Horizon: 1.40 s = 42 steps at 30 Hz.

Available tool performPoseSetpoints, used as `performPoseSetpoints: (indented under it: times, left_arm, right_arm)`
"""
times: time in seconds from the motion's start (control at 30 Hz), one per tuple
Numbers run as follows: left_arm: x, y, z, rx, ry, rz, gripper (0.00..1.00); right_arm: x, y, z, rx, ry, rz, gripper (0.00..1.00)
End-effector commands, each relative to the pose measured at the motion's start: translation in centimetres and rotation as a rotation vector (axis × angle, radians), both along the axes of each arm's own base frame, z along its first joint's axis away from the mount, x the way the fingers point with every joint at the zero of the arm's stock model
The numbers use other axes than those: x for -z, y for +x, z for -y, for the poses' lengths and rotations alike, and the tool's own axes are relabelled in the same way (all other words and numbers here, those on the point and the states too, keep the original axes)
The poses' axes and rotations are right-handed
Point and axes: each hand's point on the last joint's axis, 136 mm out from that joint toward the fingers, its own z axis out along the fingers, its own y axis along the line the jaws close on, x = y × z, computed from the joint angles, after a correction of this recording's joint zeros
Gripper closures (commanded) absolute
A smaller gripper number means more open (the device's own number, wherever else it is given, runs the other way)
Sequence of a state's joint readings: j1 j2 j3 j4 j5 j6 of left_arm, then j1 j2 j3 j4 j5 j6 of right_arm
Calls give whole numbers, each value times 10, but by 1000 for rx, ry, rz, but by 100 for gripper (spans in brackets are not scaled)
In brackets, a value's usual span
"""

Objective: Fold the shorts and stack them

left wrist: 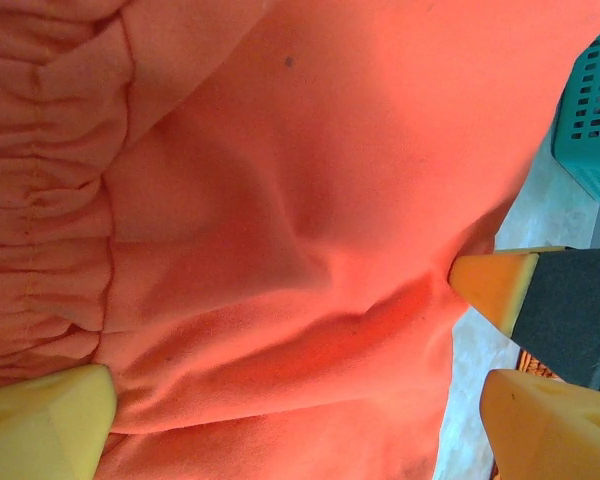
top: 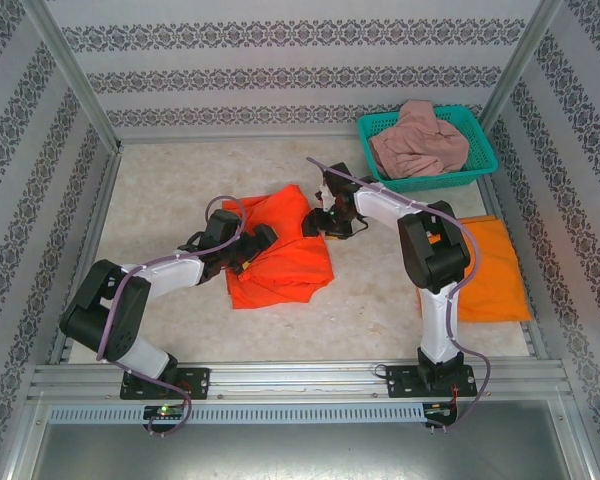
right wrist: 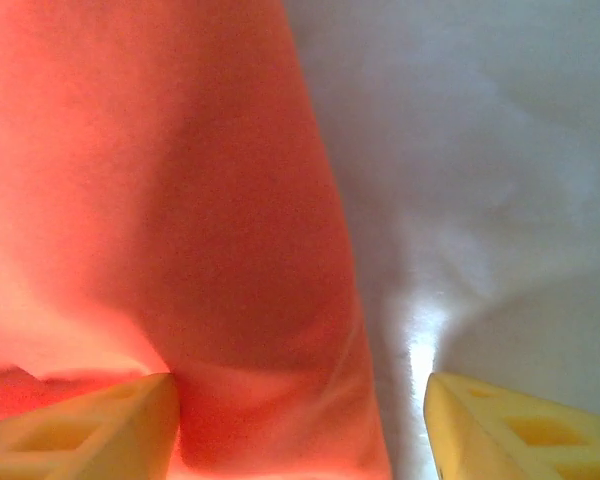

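- Any lettering, brand or number to read?
- None so far. Just ornamental bands across the wall panels [top: 300, 38], upper part of the frame, no letters in them.
- Tag on the red-orange shorts [top: 285, 262], centre frame? Teal basket [top: 435, 183], upper right?
- Nothing legible on either.

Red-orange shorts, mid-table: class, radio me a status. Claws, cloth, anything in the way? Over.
Left claw open, low over red-orange shorts. Right claw open, straddling their edge. Nothing in the way; teal basket stands apart, far right.
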State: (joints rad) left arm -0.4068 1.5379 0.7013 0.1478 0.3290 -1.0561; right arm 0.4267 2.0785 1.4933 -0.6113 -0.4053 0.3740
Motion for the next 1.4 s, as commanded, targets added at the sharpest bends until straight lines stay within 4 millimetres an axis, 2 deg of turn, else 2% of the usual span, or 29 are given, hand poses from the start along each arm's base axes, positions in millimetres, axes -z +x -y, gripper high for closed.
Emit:
performPoseSetpoints:
  times: [0.0,0.13,0.17,0.23,0.3,0.33,0.43,0.6,0.9,1.37]
  left_arm:
    - [15,-7,-4,-11,35,-29,5]
    - [0,-2,-4,-14,34,18,4]
    - [-6,-1,-5,-12,39,39,3]
    - [-22,3,-8,-11,61,89,1]
    - [-40,3,-13,-9,90,139,0]
    - [-48,4,-16,-14,99,160,0]
    - [-66,3,-23,-27,107,210,0]
    - [-77,0,-27,-39,98,241,0]
    - [-81,-2,-30,-47,91,260,0]
    - [-79,0,-28,-45,73,263,0]
  right_arm:
    - [2,-3,-19,-19,49,-17,44]
    - [10,-5,-16,-13,4,-21,66]
    - [12,-5,-13,-12,-14,-16,75]
    - [12,-5,-3,-8,-74,-2,88]
    - [7,-3,11,-6,-146,31,98]
    - [4,-3,18,-4,-180,45,100]
    - [-16,-4,41,0,-291,102,100]
    - [-54,-10,79,-4,-455,182,100]
    - [-100,-25,137,-39,-709,200,100]
    - [-150,-40,209,-27,-964,207,100]
